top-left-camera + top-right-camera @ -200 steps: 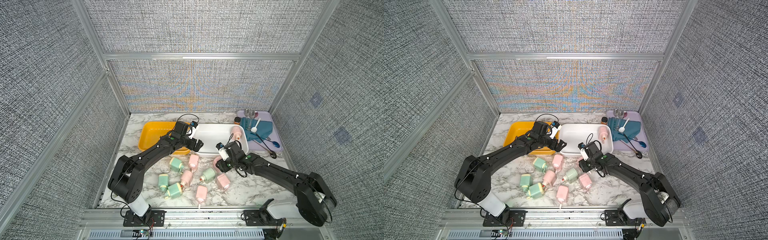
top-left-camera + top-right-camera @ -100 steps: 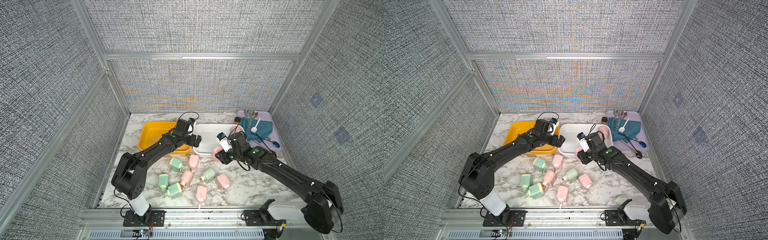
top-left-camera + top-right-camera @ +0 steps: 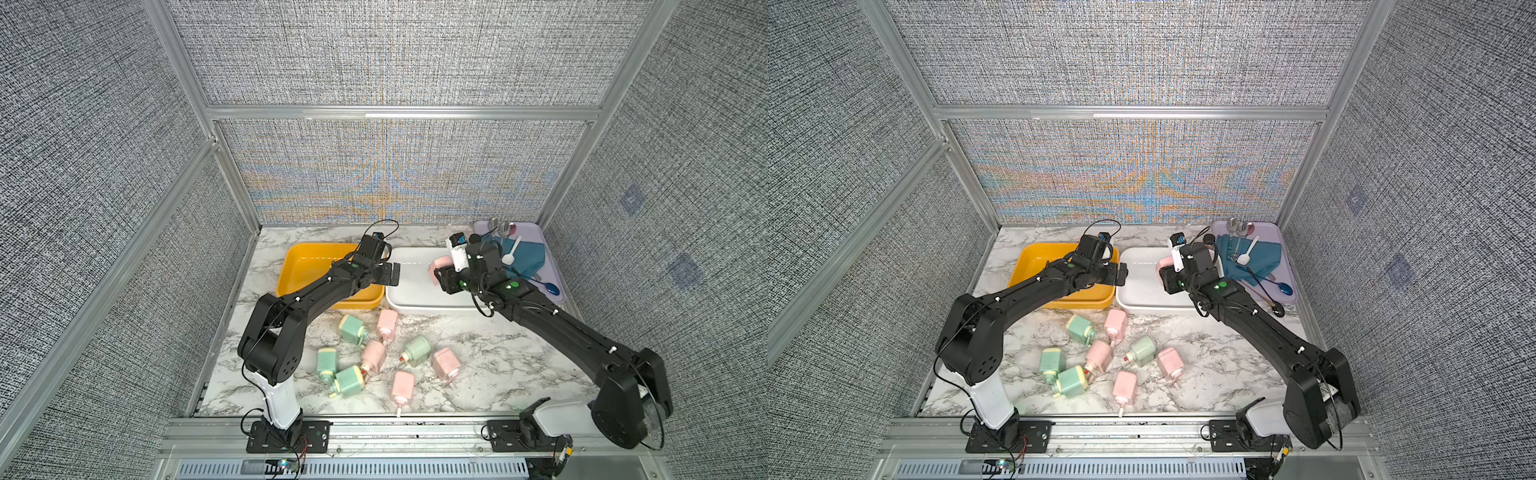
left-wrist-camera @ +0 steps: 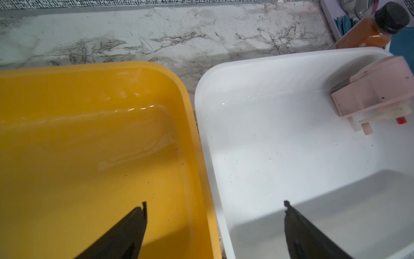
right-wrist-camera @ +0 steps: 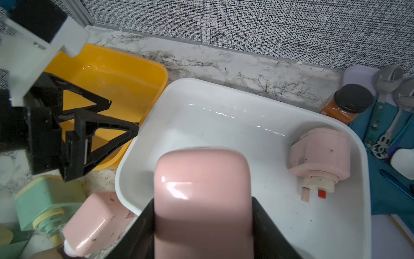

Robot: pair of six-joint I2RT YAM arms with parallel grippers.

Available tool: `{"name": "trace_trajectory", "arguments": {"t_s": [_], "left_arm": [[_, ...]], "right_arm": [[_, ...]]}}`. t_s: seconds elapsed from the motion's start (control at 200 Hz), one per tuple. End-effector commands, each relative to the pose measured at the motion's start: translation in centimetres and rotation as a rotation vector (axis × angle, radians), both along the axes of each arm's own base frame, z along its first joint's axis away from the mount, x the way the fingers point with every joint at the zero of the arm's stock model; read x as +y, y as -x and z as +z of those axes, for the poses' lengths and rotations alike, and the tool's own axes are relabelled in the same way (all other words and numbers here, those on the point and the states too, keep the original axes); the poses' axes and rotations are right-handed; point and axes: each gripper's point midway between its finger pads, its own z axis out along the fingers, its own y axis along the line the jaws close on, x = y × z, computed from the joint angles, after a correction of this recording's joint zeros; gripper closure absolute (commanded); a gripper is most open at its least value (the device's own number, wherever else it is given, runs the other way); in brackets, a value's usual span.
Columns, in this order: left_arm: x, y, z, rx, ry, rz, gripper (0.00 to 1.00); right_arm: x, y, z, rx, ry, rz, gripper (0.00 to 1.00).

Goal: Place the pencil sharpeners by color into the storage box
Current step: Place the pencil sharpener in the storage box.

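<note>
1 pink sharpener (image 5: 201, 179) is clamped in right claw (image 5: 202, 213), apparently above white bin (image 5: 201, 98); left claw (image 4: 215, 202) gapes.

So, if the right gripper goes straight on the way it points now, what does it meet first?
Probably the floor of the white bin: the right gripper, shut on a pink sharpener, aims down into it. Depth is unclear.

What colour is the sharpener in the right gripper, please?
The sharpener is pink, clearest in right wrist view.
</note>
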Motion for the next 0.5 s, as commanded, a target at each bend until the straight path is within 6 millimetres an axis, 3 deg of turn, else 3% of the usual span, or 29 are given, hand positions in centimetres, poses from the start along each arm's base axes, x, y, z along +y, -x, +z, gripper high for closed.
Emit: {"name": "trace_trajectory", "arguments": {"t_s": [0.0, 0.245, 0.495], "left_arm": [[0.5, -0.1, -0.6, 0.026, -0.023, 0.034, 0.01], [0.9, -0.5, -1.9, 0.071, -0.06, 0.073, 0.01], [1.2, -1.2, -3.5, 0.129, -0.052, 0.143, 0.01]], "right_arm": [[-1.4, -2.6, 0.7, -0.048, -0.016, -0.137, 1.0], [-2.7, -5.1, -2.6, 0.005, 0.012, -0.243, 1.0], [-3.9, -7.7, -6.1, 0.076, 0.153, -0.334, 1.0]]}}
